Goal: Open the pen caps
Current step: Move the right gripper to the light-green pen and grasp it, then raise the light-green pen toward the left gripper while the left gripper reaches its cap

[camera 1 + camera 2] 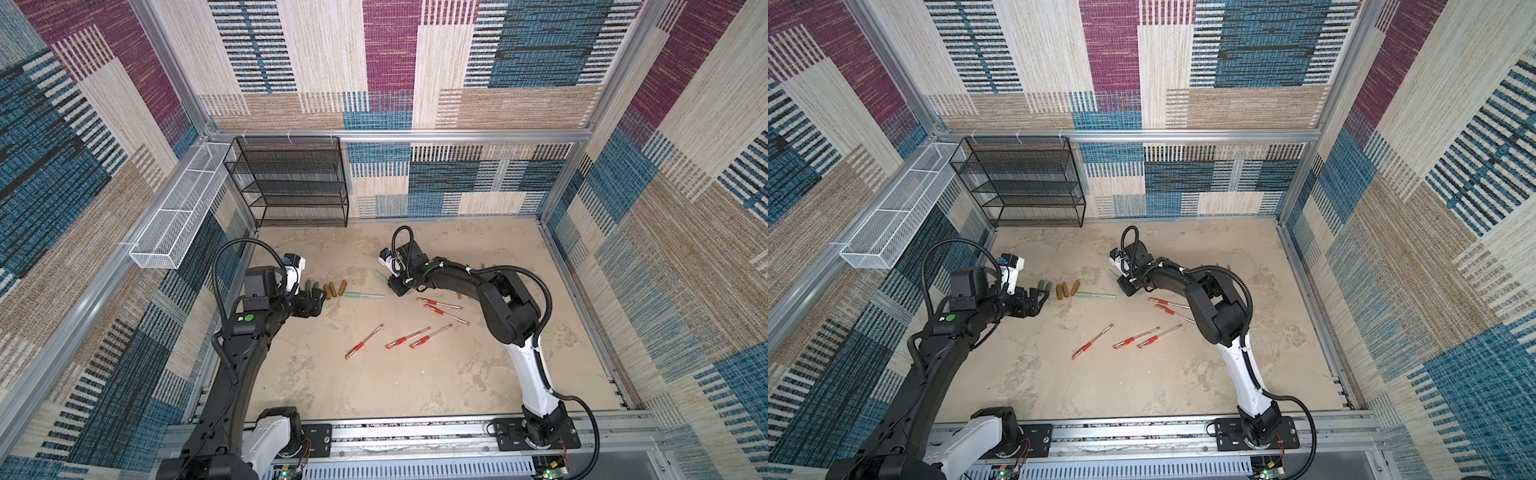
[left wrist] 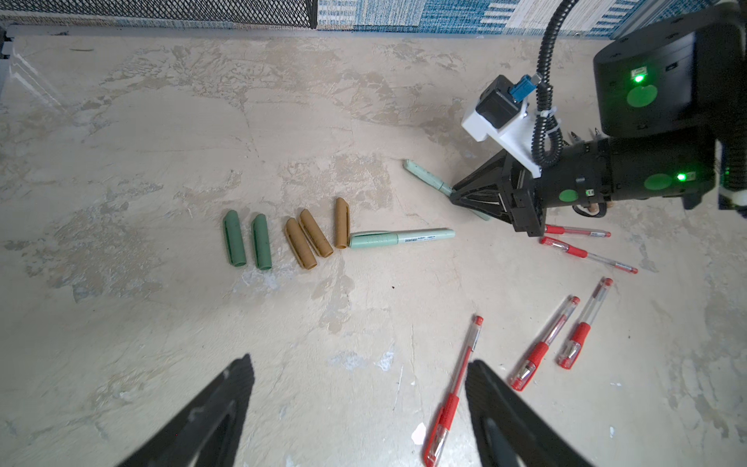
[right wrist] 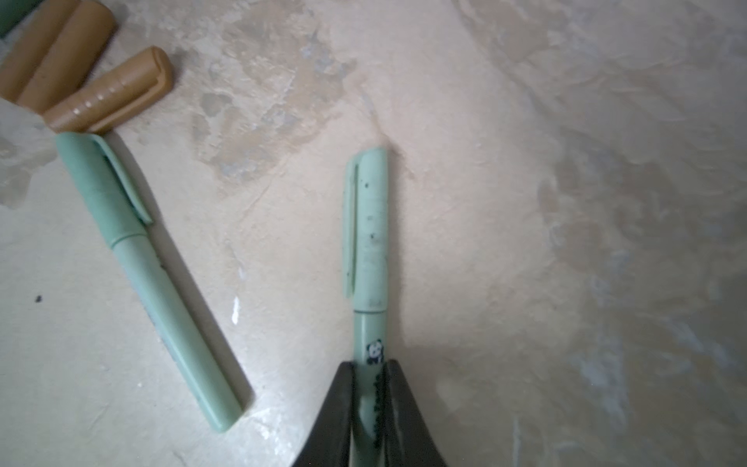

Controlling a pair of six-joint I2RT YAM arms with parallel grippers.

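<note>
You have one pen (image 3: 366, 226) between the jaws of the right gripper (image 3: 370, 370), cap end projecting ahead of it. A second pen (image 3: 149, 283) lies beside it; loose caps (image 2: 301, 238) sit in a row ahead of the left gripper (image 2: 359, 362).

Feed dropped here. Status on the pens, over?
Right gripper shut on mint pen barrel, cap on. Left gripper open, empty. Nothing in the way.

Lighting: bright, even, diffuse, overhead. Shadows: soft, narrow, beside pale mint plastic pen (image 3: 368, 283). Glare: round green status lamps (image 2: 638, 77) bloom. Focus: golden-brown plastic caps (image 3: 109, 93) blurred at corner; both top views mildly soft.
</note>
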